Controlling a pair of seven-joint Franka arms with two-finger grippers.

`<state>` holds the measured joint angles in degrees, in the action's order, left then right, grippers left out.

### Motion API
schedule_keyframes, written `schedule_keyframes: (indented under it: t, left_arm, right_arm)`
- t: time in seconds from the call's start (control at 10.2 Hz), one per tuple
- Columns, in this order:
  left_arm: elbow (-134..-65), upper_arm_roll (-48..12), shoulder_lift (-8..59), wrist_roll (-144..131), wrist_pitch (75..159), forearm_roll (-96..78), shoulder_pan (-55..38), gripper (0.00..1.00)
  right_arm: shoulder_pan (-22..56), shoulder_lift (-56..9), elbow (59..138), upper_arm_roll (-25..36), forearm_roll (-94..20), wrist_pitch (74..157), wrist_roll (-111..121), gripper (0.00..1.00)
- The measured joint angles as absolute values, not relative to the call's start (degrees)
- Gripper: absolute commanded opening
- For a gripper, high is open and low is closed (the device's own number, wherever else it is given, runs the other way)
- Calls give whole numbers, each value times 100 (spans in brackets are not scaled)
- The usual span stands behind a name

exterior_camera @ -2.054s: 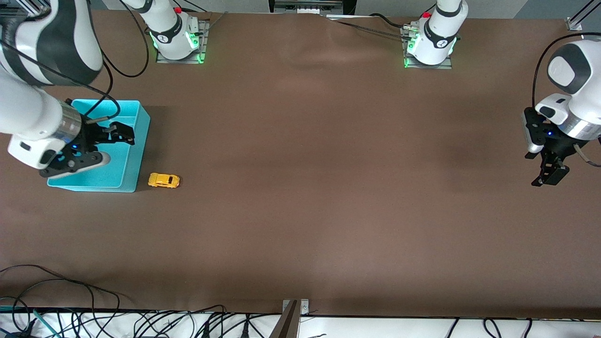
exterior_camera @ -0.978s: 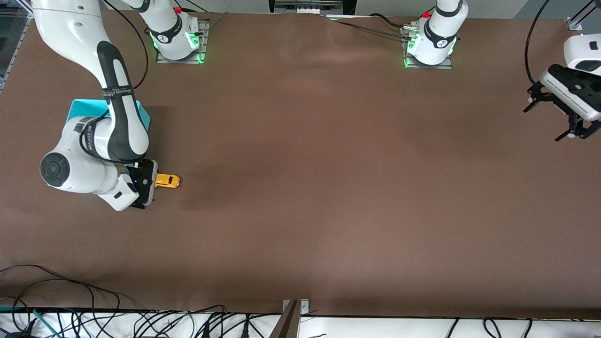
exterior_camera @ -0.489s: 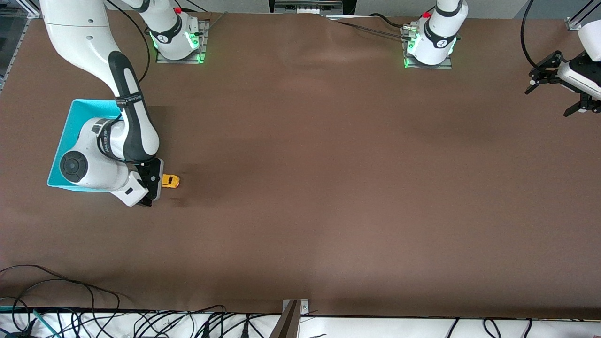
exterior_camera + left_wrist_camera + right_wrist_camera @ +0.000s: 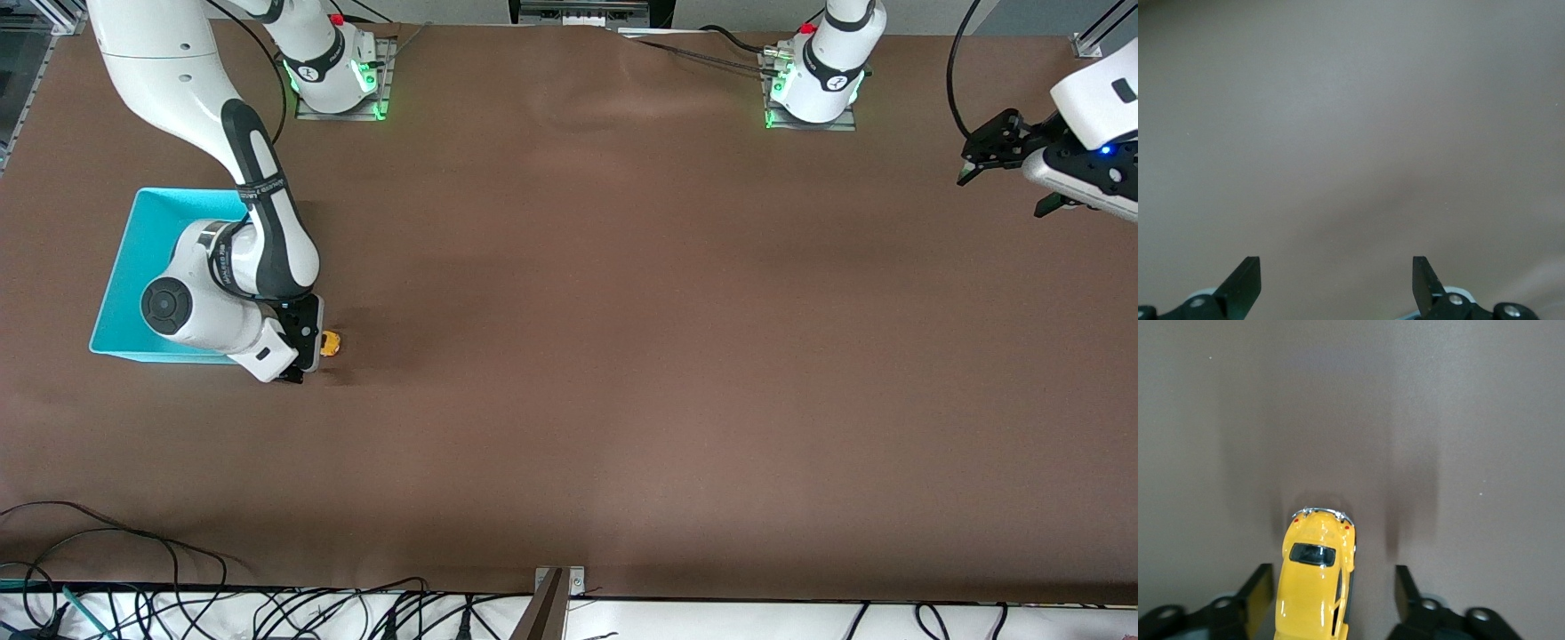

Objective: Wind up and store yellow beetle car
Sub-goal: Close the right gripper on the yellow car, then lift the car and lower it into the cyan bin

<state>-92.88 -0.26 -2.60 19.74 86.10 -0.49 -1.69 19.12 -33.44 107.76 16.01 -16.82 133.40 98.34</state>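
Note:
The yellow beetle car [image 4: 330,343] stands on the brown table beside the turquoise bin [image 4: 133,276], mostly hidden under the right arm's hand in the front view. In the right wrist view the car [image 4: 1315,587] lies between the open fingers, close to one finger and apart from the other. My right gripper [image 4: 1333,600] is open, low over the car. My left gripper [image 4: 1005,169] is open and empty, up in the air over the left arm's end of the table; the left wrist view shows its gripper [image 4: 1336,283] over bare table.
The turquoise bin is partly covered by the right arm. Cables [image 4: 267,613] run along the table edge nearest the front camera. The arm bases [image 4: 333,76] stand at the edge farthest from that camera.
My right arm turned and came almost straight down over the car, covering most of it. My left gripper rose and turned at its end of the table.

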Motion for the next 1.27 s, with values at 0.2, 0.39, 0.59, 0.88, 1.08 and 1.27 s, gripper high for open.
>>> schedule_keyframes:
  t: [0.2,0.39,0.59,0.88,1.08,1.27]
  left_arm:
    - [-9035,-192,-72,1226,8491,-39,-169,100]
    - [-8985,-258,-44,715,8457,-37,-164,100]
    - [-8979,-261,-43,614,8446,-36,-141,100]
    - [-8970,-392,-41,438,8445,-37,62,100]
    - [-8967,-461,-41,364,8444,-37,67,100]
    - [-8965,-462,-38,351,8444,-37,91,100]
  right_arm:
    - [1911,-3328,10776,1601,-1728,13347,9916,0]
    - [1911,-3243,10773,1586,-1843,13328,9878,0]
    - [1947,-2918,10711,1457,-1877,12961,9162,0]
    - [2094,-2119,10585,1458,-1429,11905,7743,0]
    - [2084,-1707,10572,1776,-949,11481,7388,0]
    - [2041,-1593,10646,2488,-845,11058,7365,0]
